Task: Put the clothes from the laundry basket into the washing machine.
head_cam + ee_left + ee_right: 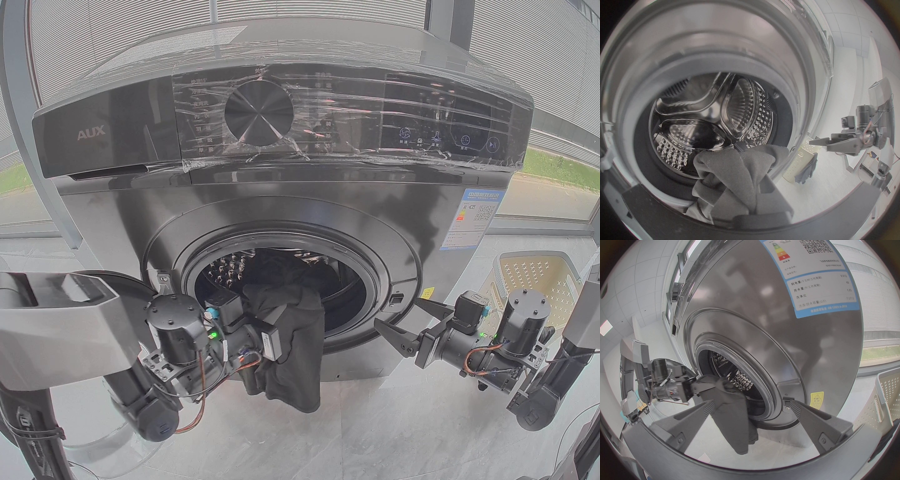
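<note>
Dark garment (297,350) pinched in left gripper (275,342), long axis vertical: top over washing machine (281,187) door rim (375,294), hem hanging toward floor (387,425). Right gripper (397,314) spread wide, right of rim, apart from garment.

Head camera: high, tilted forward and down, squarely facing the washing machine (281,206) front, close. Left wrist camera: at the door mouth, looking straight into the drum (703,109), very near. Right wrist camera: off to the robot's right, looking obliquely across the machine's front. All three share the door mouth and the dark garment (294,350) draped over it.
</note>
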### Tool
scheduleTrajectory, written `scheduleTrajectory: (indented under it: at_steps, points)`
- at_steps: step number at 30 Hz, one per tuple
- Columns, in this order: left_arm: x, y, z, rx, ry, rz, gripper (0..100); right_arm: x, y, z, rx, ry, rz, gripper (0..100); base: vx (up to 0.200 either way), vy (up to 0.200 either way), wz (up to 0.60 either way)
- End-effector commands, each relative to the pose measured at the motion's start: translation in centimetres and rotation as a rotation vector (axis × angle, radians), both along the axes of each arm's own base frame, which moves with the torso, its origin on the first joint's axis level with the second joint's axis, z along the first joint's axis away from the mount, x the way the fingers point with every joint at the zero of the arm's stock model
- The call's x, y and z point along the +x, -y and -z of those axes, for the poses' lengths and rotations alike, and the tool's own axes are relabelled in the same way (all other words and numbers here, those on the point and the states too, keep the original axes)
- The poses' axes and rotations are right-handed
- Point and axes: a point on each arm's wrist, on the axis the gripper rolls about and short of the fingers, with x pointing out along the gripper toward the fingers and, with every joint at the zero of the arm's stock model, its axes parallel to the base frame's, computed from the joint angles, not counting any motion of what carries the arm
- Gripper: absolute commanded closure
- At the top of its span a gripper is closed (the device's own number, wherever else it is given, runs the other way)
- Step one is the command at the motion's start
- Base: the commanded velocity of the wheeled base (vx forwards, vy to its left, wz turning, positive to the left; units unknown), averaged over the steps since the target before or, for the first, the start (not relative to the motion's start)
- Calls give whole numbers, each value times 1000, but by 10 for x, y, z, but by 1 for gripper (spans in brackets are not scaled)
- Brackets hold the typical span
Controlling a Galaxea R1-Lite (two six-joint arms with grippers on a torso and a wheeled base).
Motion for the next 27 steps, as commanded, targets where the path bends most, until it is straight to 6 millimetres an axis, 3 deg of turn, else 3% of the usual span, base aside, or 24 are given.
scheduleTrajectory:
  at_steps: [1, 7, 13, 17, 19, 20, 27]
  points:
    - [46, 27, 37, -17, 11, -28, 100, 0, -2, -6, 14, 28, -6, 0, 0, 0, 0]
    - [62, 38, 49, -25, 5, -39, 100, -2, -1, -12, 25, 47, -7, 0, 0, 0, 0]
    - [84, 41, 45, -39, 18, -82, 100, -6, -4, -13, 26, 49, -23, 0, 0, 0, 0]
    - [117, 48, 41, -70, 68, -190, 100, -8, -6, -12, 25, 46, -32, 0, 0, 0, 0]
    - [121, 48, 41, -71, 70, -195, 100, -8, -6, -12, 25, 46, -32, 0, 0, 0, 0]
    - [133, 50, 41, -63, 59, -209, 100, -8, -6, -13, 26, 48, -32, 0, 0, 0, 0]
    - [166, 55, 33, -63, 58, -240, 100, -10, -5, -15, 30, 52, -32, 0, 0, 0, 0]
